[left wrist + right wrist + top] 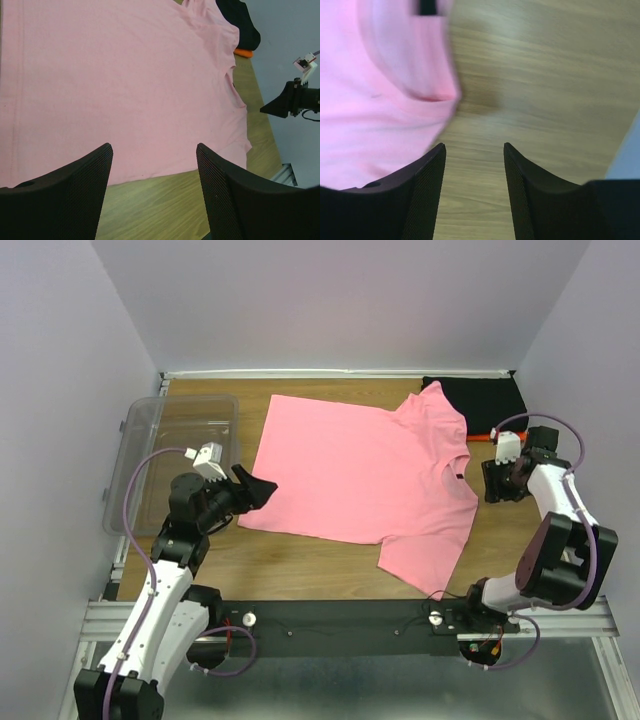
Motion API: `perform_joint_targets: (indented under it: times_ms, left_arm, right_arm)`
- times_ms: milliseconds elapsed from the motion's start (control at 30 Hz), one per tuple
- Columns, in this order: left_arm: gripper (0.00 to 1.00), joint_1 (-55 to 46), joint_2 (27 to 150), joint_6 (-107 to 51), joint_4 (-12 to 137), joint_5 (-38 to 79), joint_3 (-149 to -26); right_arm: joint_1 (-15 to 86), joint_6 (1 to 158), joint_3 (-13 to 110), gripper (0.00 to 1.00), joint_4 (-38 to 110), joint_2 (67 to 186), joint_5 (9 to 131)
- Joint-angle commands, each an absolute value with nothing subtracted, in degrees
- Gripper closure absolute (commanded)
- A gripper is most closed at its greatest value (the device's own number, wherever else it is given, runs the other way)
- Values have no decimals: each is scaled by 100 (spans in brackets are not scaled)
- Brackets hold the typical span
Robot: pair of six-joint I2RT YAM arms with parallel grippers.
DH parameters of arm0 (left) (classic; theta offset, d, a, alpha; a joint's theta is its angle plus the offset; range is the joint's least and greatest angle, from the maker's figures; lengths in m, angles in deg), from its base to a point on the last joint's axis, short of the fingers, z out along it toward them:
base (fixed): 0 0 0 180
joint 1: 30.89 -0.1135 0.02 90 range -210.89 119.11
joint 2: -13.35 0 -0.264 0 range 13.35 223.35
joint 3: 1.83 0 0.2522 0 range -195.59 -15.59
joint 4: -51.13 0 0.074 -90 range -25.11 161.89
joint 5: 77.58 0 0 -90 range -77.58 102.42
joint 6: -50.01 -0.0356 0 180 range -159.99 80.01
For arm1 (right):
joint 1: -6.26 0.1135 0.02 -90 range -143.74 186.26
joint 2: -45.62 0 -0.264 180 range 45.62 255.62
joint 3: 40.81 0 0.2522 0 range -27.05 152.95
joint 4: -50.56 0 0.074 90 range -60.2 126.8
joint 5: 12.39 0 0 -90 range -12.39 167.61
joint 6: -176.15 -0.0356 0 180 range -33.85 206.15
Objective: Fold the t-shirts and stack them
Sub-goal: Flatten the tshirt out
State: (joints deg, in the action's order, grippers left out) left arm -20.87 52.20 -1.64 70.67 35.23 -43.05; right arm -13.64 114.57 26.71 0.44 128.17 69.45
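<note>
Pink cotton fills the middle of the bench [300, 565]: the pink shirt [360, 470] lies spread flat and unfolded, its hem toward the left of the overhead view, its collar toward the right, one sleeve reaching the upper right and the other hanging toward the lower centre. In the upper right corner sits the black shirt [478, 397], gathered into a compact dark block that looks folded, with the pink sleeve touching or just overlapping its left edge. A thin sliver of the orange-red shirt [482, 437] peeks out at the black one's lower edge; whether it lies under it or just beside it, and how neatly it is folded, cannot be told. The clear tub [170, 455] stands at the left edge, apart from the shirts. The left tool [255, 487] hovers just beside the pink hem, its jaws spread wide and holding nothing, as the left wrist view confirms. The right tool [492, 480] sits just beside the collar side, above bare wood at the shirt's edge, jaws likewise apart and empty. By my reading, two shirts are probably dealt with, while the pink one has no fold made in it yet and must then go onto the pile.
</note>
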Motion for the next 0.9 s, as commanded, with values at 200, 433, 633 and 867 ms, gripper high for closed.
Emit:
perform_joint_targets:
  times_ms: [200,433,633,867]
  left_arm:
    - [26,-393,5430,773,7192,2404,-3976]
    - [29,373,6089,2151,7746,287,-4108]
    - [29,602,6590,2540,7570,-146,-4117]
    - [30,655,7267,2443,7544,-339,-4240]
  right_arm:
    - [-922,17735,2272,31,-3747,12376,3051]
    - [617,17237,1401,22,-2131,11463,3682]
    - [617,17701,987,25,-2095,11067,4886]
    - [617,18133,1039,27,-2156,11389,5326]
